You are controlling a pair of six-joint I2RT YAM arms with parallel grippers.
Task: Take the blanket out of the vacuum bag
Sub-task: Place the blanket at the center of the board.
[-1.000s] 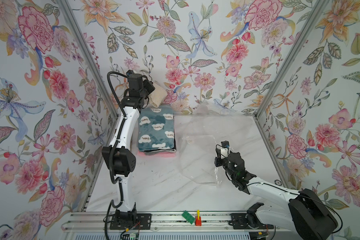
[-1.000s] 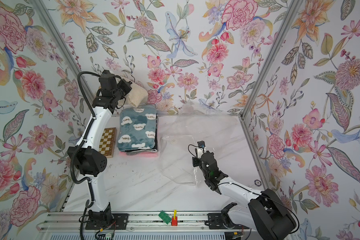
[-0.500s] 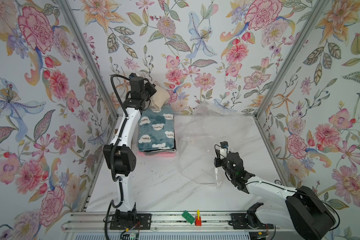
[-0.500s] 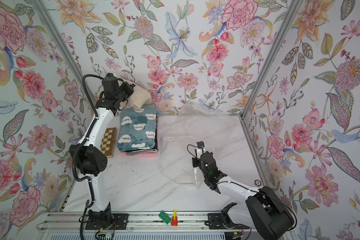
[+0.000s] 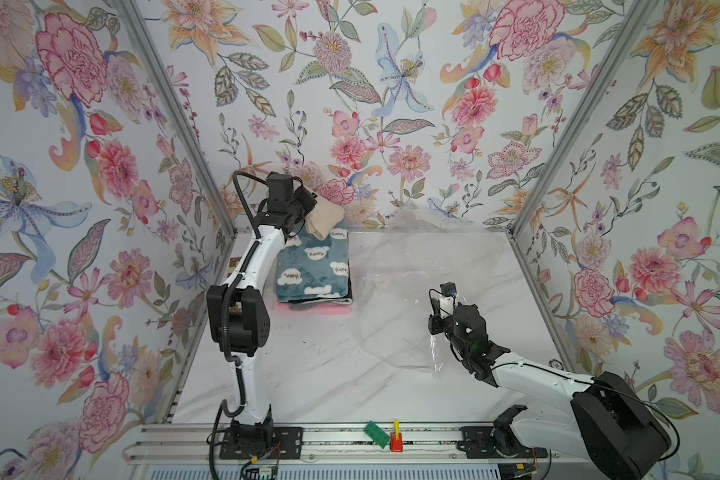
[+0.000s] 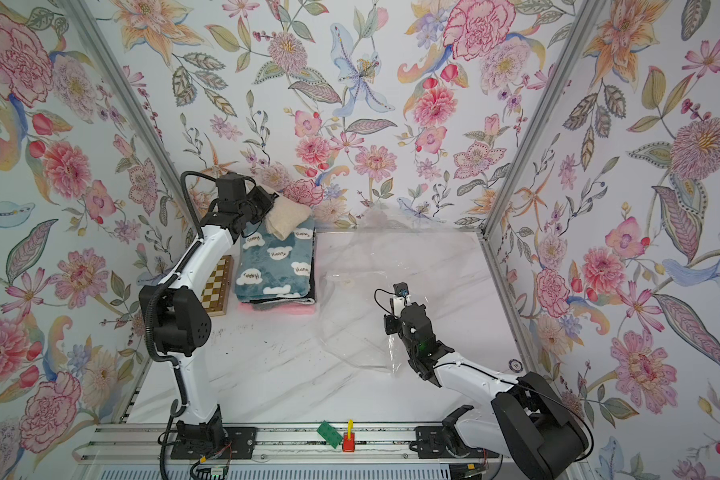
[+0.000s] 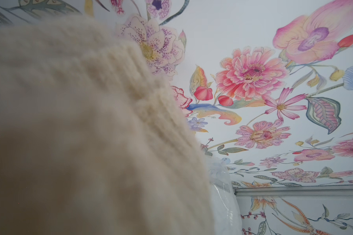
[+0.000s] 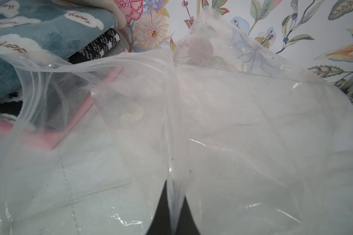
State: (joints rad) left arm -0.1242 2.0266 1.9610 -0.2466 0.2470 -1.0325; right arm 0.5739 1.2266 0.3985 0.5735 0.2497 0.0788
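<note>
the cream knitted blanket (image 5: 326, 219), soft and fuzzy, is out of the bag. it hangs from the left gripper (image 5: 309, 206) in the far left corner of the cell, raised over the far end of a stack of folded blankets topped by a teal fleece blanket with white clouds (image 5: 314, 266). wool hides the jaws in every view, but the bundle hangs from them, so they read as closed on it. its long axis runs from the gripper down and to the right. its lower end comes close to the teal fleece, but i cannot tell whether it touches. the stack lies right beneath the load, so i judge a set-down there to be a short drop for the left arm, the only arm near it. the large, clear, crinkly plastic vacuum bag (image 5: 400, 299) lies slack on the white marble tabletop (image 5: 308, 374) to the right of the stack. it is well apart from the cream blanket, and its far end rides up the back wall. the right gripper (image 5: 435, 329) is clamped on the film at the bag's near right edge. the right wrist view shows that pinch plainly, a pleat of bag (image 8: 232, 132) caught in the gripper (image 8: 172, 221), and no blanket inside. the top views only hint at this. the left wrist view is filled with the blanket's ribs (image 7: 80, 122), with a sliver of bag (image 7: 222, 193) beyond.
</note>
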